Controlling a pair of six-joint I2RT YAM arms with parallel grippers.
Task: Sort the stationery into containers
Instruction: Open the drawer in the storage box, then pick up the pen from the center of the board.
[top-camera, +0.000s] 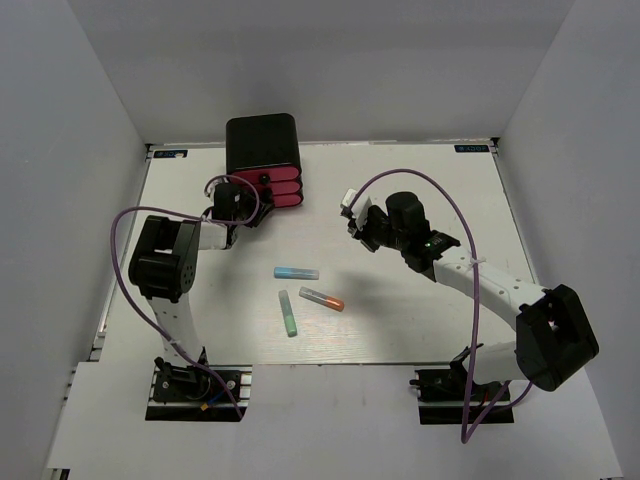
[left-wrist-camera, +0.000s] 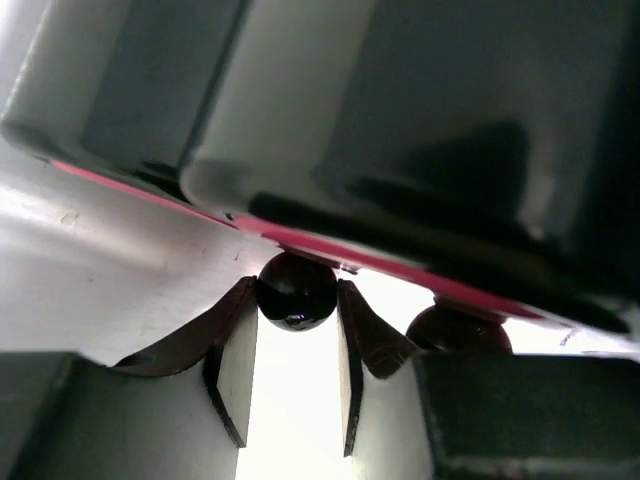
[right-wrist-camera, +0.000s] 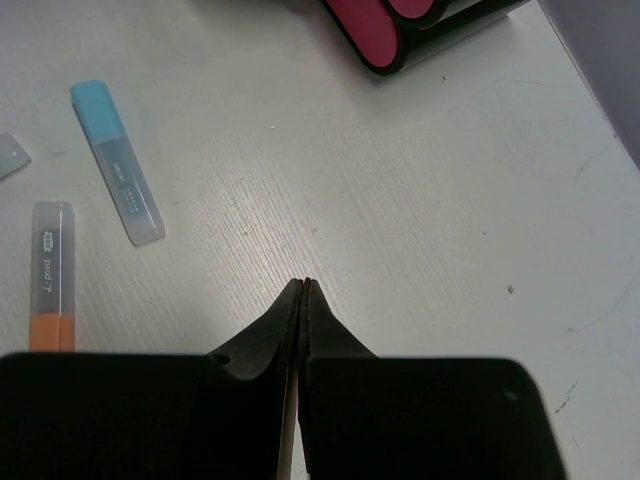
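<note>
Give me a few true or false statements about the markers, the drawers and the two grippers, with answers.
1. A light blue marker, a green marker and a grey and orange marker lie on the table. True.
2. The right gripper holds a marker. False: it is shut on nothing.
3. The left gripper has a black knob between its fingers. True.
4. The green marker is inside a drawer. False: it lies on the table, away from the drawers.
</note>
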